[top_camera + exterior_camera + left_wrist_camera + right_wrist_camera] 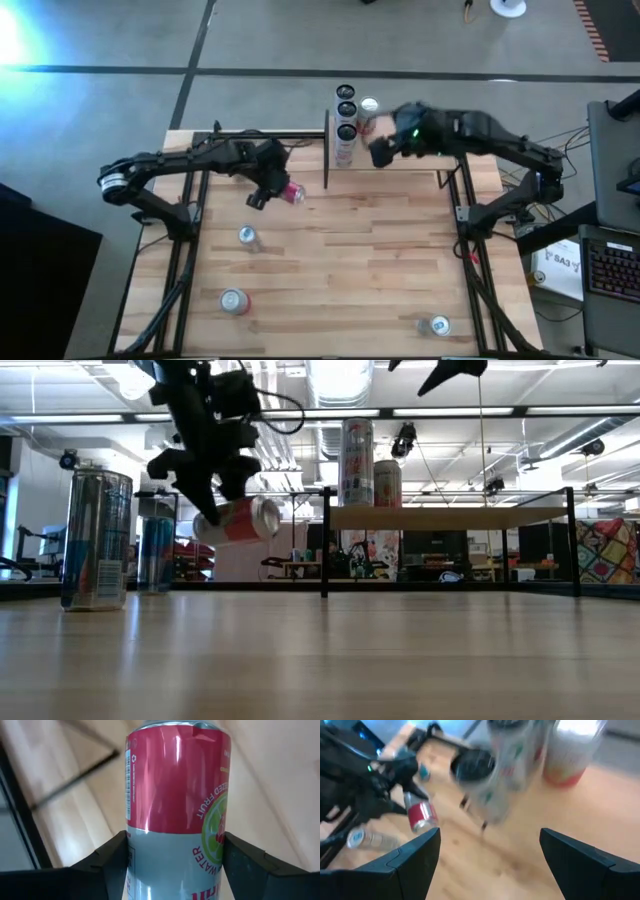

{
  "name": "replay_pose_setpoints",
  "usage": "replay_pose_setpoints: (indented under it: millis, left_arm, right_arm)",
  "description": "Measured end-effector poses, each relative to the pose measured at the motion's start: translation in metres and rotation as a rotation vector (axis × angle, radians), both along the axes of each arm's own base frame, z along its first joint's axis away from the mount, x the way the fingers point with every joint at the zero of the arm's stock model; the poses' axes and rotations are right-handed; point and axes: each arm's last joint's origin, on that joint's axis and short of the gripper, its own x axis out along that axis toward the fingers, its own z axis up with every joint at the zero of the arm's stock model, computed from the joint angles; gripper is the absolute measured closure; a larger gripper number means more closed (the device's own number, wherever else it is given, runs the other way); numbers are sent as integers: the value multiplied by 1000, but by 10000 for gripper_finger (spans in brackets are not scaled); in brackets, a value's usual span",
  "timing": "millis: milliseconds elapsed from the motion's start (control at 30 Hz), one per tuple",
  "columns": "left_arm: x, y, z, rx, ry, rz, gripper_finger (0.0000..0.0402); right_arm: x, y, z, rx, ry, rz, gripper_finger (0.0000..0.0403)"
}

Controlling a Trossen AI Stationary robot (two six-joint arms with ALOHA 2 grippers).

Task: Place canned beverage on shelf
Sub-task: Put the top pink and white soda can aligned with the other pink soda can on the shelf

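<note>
Left gripper (272, 190) clamped on a red and silver can (292, 193), one finger (107, 857) on each side of its body. Can tilted nearly sideways and lifted clear of the table (360, 260), just left of the shelf's near black post.

Shelf (450, 517) stands at the table's far edge, pale panel in a thin black frame. It carries a row of tall cans (346, 125) and one shorter can with a red base (369, 112).

Right gripper (383, 150) hangs over the shelf beside those cans, fingers (412, 857) spread wide, nothing between them.

Four more cans on the table: one at the back left, mostly hidden by the left arm, one upright near the left-middle (246, 236), a red one toward the front left (234, 301), one at front right (436, 325).
</note>
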Motion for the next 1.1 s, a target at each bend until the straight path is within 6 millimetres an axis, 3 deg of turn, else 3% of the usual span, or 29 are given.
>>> replay_pose_setpoints:
  millis: [267, 433, 733, 900, 1100]
  left_arm:
    - [31, -37, 8, -4, -60, -161, 170]
    - [50, -59, 18, -44, -102, -152, 170]
    - [93, -106, 44, -158, -180, -104, 170]
    - [111, -130, 38, -203, -88, -137, 170]
    - [121, -143, 28, -287, 3, -64, 170]
  right_arm:
    - [21, 49, -56, 171, 68, 1, 74]
    - [36, 74, -85, 198, -12, 58, 74]
    - [48, 100, -140, 224, -213, 240, 74]
    - [44, 110, -160, 216, -296, 309, 74]
    - [37, 118, -177, 275, -388, 440, 64]
